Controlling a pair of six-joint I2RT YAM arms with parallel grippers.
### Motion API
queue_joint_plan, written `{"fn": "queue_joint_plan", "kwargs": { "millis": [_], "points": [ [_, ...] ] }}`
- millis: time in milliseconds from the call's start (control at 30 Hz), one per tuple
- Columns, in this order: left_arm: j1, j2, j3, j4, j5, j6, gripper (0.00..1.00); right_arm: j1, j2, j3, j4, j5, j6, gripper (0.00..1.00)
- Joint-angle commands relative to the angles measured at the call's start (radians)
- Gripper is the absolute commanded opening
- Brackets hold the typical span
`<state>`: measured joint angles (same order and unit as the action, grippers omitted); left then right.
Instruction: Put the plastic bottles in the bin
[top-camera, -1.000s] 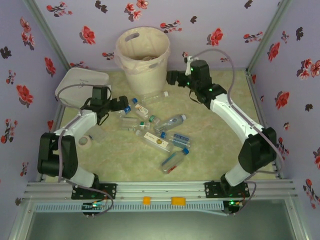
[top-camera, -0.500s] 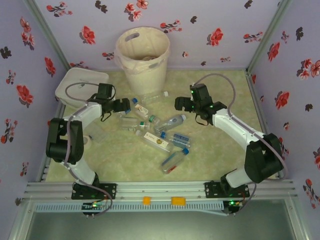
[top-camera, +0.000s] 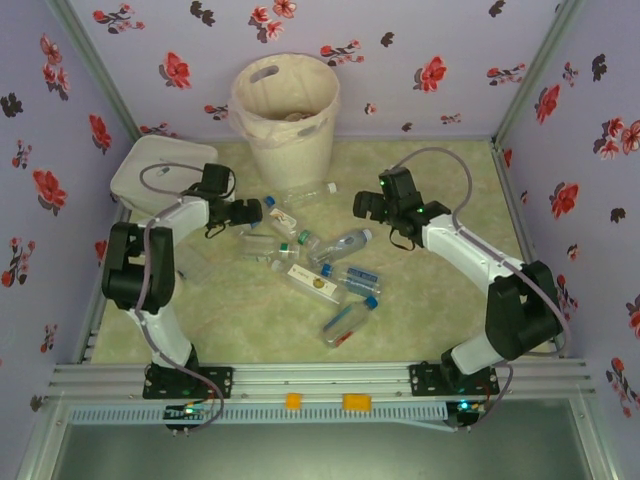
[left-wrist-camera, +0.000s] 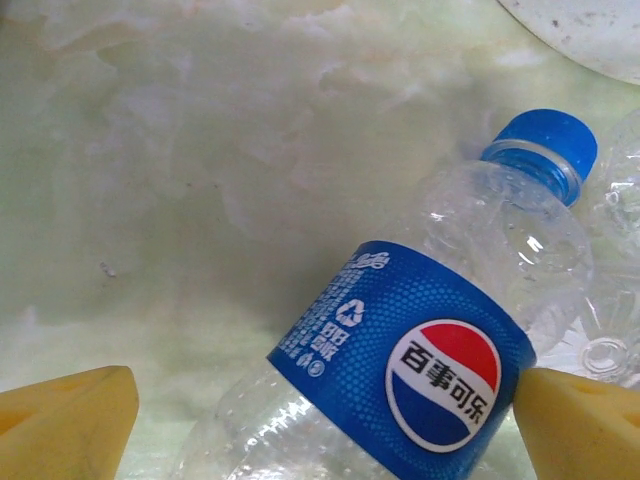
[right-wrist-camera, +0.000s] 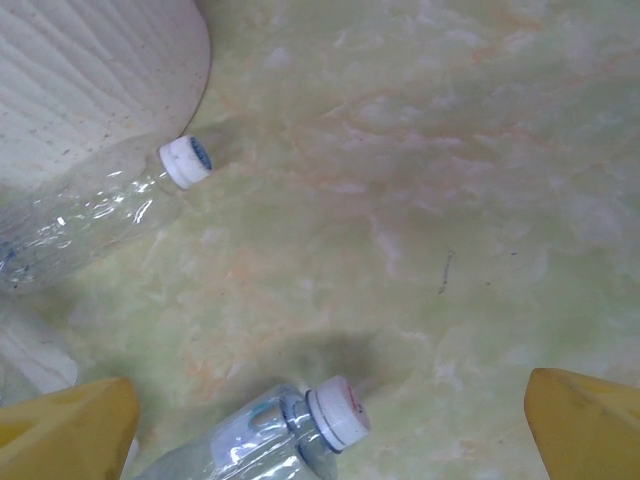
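**Clear thin plastic: light, crushable, slick, so I grip at the label**

My left gripper (left-wrist-camera: 325, 425) is released, astride the blue-labelled bottle (left-wrist-camera: 420, 350); one pad is almost at its label, the other apart. It looks empty, so I'd squeeze mid-body, gently. Further right, the right gripper (right-wrist-camera: 330, 405) hangs spread over a white-capped bottle (right-wrist-camera: 265, 445). The bin (top-camera: 285, 110) stands far, between both arms.

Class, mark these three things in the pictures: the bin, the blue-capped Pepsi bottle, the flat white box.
bin (top-camera: 288, 145), top view, on its outer wall.
Pepsi bottle (left-wrist-camera: 420, 350), left wrist view, on its blue label.
flat white box (top-camera: 165, 152), top view, on its top face.
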<state>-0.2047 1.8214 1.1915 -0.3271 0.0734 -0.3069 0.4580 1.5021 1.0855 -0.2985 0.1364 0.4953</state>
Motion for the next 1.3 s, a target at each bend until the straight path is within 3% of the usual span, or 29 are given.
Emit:
{"fn": "queue_joint_plan", "kwargs": {
  "millis": [0, 400, 733, 1100, 1267],
  "points": [
    [0.007, 0.042, 0.036, -0.058, 0.019, 0.025, 0.95, -0.03, -0.016, -0.003, -0.005, 0.023, 0.039, 1.0],
    [0.005, 0.1, 0.075, -0.089, 0.016, 0.006, 0.89, -0.061, -0.031, -0.039, 0.039, -0.086, 0.032, 1.0],
    [0.003, 0.109, 0.076, -0.144, -0.14, -0.024, 0.86, -0.062, -0.014, -0.022, 0.015, -0.114, 0.014, 1.0],
    [-0.001, 0.138, 0.097, -0.142, -0.135, -0.034, 0.82, -0.062, -0.011, -0.017, 0.024, -0.144, 0.02, 1.0],
    [0.0, 0.157, 0.115, -0.147, -0.135, -0.035, 0.74, -0.062, -0.016, -0.016, 0.016, -0.138, 0.017, 1.0]
  ]
}}
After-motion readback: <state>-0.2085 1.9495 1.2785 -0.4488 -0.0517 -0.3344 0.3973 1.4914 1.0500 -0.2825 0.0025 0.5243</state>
